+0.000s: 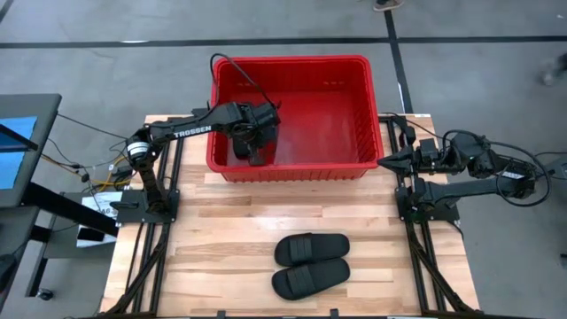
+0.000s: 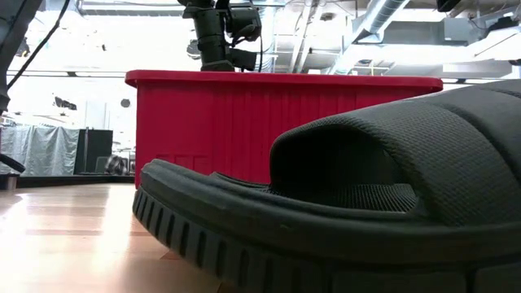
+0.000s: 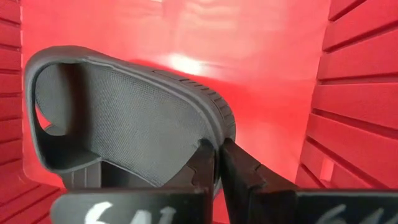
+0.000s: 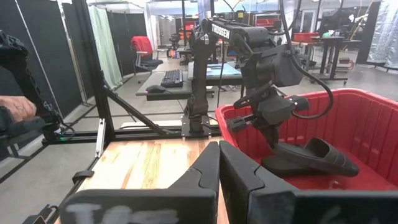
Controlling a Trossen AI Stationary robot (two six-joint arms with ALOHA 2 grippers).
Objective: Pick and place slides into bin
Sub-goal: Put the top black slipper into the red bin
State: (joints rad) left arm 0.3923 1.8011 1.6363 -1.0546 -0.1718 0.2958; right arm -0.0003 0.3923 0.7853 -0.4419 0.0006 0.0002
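A pale wooden table [image 1: 230, 239] stands on a grey floor, with a workshop of desks and dark frames in the room beyond it. The red bin [image 1: 354, 168] sits at the far edge of the table, between the two arm mounts.

The left arm reaches over the bin's left wall, and the left gripper [image 1: 256, 152] is down inside the bin, in its left part. Its fingers [image 3: 239, 171] are clamped on the edge of one black slide [image 3: 124, 118], which hangs low over the bin's red floor; in the right wrist view that held slide [image 4: 311, 158] lies roughly level, with its sole close to the bottom of the bin.

Two more slides lie side by side on the table, well in front of the bin and slightly right of its middle: the nearer-to-bin slide [image 1: 311, 248] and the front slide [image 1: 310, 280], touching along their long sides.

The right gripper [image 1: 386, 161] waits just beside the bin's right front corner, outside the wall, fingers [image 4: 208, 171] pressed together on nothing.
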